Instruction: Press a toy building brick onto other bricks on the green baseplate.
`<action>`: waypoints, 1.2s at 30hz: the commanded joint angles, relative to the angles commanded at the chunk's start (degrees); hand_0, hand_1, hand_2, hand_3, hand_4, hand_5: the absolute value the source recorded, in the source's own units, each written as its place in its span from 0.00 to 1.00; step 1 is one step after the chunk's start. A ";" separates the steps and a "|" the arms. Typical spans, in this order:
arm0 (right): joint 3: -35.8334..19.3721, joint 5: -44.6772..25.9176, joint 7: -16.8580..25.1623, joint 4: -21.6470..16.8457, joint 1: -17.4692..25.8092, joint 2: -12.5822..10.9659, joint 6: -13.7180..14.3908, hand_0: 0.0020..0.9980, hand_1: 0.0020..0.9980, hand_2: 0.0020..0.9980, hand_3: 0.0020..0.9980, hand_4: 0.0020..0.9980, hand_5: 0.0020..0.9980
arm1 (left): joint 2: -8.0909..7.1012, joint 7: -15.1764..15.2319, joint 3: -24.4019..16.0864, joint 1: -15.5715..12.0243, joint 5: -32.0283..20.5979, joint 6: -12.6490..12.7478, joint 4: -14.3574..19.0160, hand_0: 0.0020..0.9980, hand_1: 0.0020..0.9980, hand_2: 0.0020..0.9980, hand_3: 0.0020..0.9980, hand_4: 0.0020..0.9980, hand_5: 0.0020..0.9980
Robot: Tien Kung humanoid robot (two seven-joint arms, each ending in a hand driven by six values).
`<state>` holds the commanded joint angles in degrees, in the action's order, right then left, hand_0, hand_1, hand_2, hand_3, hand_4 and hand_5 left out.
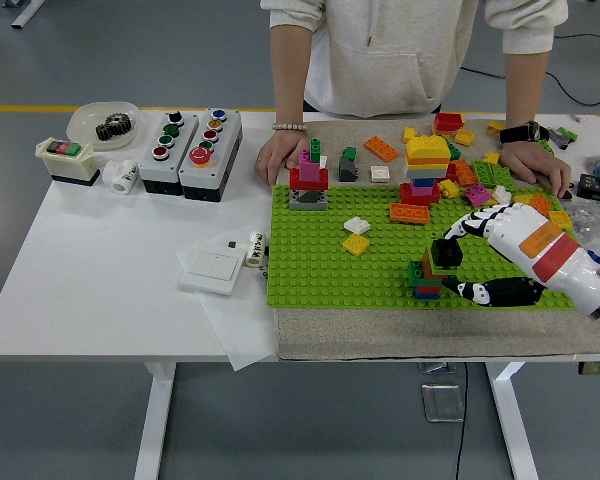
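head view shows, far left on the white table [100,270], a clear dish with a gear [111,125] and two grey button boxes [190,140], then a white switch plate [212,270] lying near the green baseplate [320,260]. a person stands at the far side with one hand [277,155] flat on the table by the plate's left far corner and the other hand [533,162] resting among loose bricks on the right. on the plate sit a red and pink tower [309,182], a small yellow and white pair [356,236], and a tall yellow and orange stack [426,165]. near the front edge is a low stack [426,279] of green, red and blue bricks. the right hand [480,255] comes in from the right, its fingers [463,226] curled over a black brick [446,251] and its thumb low beside the stack. the black brick sits on top of that stack, a bit tilted, so it looks not pushed down all the way yet. if the hand pushes while the brick is crooked, the bumps may not line up and it could pop off or tip the little stack. the left hand is not seen.
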<state>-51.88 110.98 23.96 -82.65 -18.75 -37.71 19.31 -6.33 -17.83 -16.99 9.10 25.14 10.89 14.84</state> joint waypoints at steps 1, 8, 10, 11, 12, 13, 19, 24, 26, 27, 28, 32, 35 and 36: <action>-0.05 0.41 0.03 0.12 0.06 0.05 0.14 0.52 0.57 0.63 0.56 0.79 0.42 | 0.00 -0.01 -0.01 0.03 0.03 -0.02 0.00 0.49 0.57 0.65 0.62 0.66 0.75; -0.23 1.46 0.13 0.51 0.21 0.16 0.39 0.53 0.56 0.63 0.56 0.78 0.42 | 0.01 0.04 0.05 0.13 -0.09 0.01 0.01 0.49 0.57 0.65 0.62 0.66 0.75; -0.29 1.56 0.19 0.59 0.27 0.21 0.47 0.53 0.56 0.63 0.56 0.78 0.42 | 0.00 0.04 0.08 0.16 -0.10 -0.02 0.02 0.49 0.57 0.65 0.62 0.66 0.75; -0.30 1.57 0.19 0.60 0.27 0.22 0.48 0.53 0.56 0.63 0.56 0.78 0.42 | 0.00 0.04 0.08 0.17 -0.10 -0.03 0.02 0.49 0.57 0.65 0.62 0.66 0.75; -0.39 1.64 0.22 0.60 0.33 0.25 0.51 0.53 0.56 0.63 0.56 0.78 0.42 | 0.00 0.02 0.07 0.20 -0.07 -0.03 0.04 0.49 0.57 0.65 0.62 0.66 0.75; -0.45 1.72 0.23 0.60 0.40 0.28 0.58 0.53 0.56 0.63 0.56 0.78 0.42 | -0.02 0.02 0.08 0.22 -0.07 -0.04 0.04 0.49 0.57 0.65 0.62 0.66 0.75; -0.84 2.73 0.39 0.73 0.89 0.63 1.34 0.54 0.56 0.63 0.56 0.78 0.41 | -0.03 0.01 0.08 0.29 -0.05 -0.07 0.04 0.49 0.57 0.65 0.62 0.66 0.75; -1.24 4.20 0.72 0.97 1.48 1.08 2.40 0.55 0.57 0.63 0.56 0.77 0.41 | -0.02 0.02 0.13 0.29 -0.12 -0.08 0.05 0.49 0.57 0.65 0.62 0.65 0.75; -1.35 4.56 0.83 1.10 1.66 1.28 2.86 0.55 0.57 0.63 0.56 0.77 0.41 | -0.01 0.02 0.13 0.29 -0.13 -0.08 0.06 0.49 0.57 0.65 0.62 0.65 0.75; -1.39 4.78 0.87 1.22 1.71 1.39 3.10 0.55 0.57 0.63 0.56 0.77 0.41 | 0.00 0.02 0.15 0.28 -0.14 -0.08 0.06 0.49 0.57 0.65 0.62 0.65 0.75; -1.40 4.88 0.89 1.27 1.73 1.43 3.19 0.55 0.57 0.63 0.56 0.77 0.41 | 0.00 0.02 0.15 0.28 -0.15 -0.07 0.07 0.49 0.57 0.65 0.62 0.65 0.75; -1.44 5.52 1.01 1.52 1.87 1.62 3.90 0.55 0.57 0.64 0.56 0.77 0.41 | -0.01 -0.01 0.12 0.30 -0.03 -0.11 0.09 0.49 0.57 0.65 0.62 0.65 0.75; -1.58 5.64 1.30 1.59 2.08 1.73 4.74 0.55 0.57 0.64 0.56 0.77 0.40 | -0.01 -0.02 0.11 0.31 0.00 -0.12 0.09 0.49 0.57 0.65 0.62 0.65 0.75; -1.64 5.62 1.38 1.58 2.14 1.76 4.95 0.55 0.57 0.64 0.56 0.77 0.40 | -0.01 -0.02 0.10 0.32 0.02 -0.13 0.09 0.49 0.57 0.65 0.62 0.65 0.75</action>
<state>-53.52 116.61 25.34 -81.07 -16.61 -35.95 24.27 -6.34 -17.85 -16.89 9.42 25.16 10.76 14.93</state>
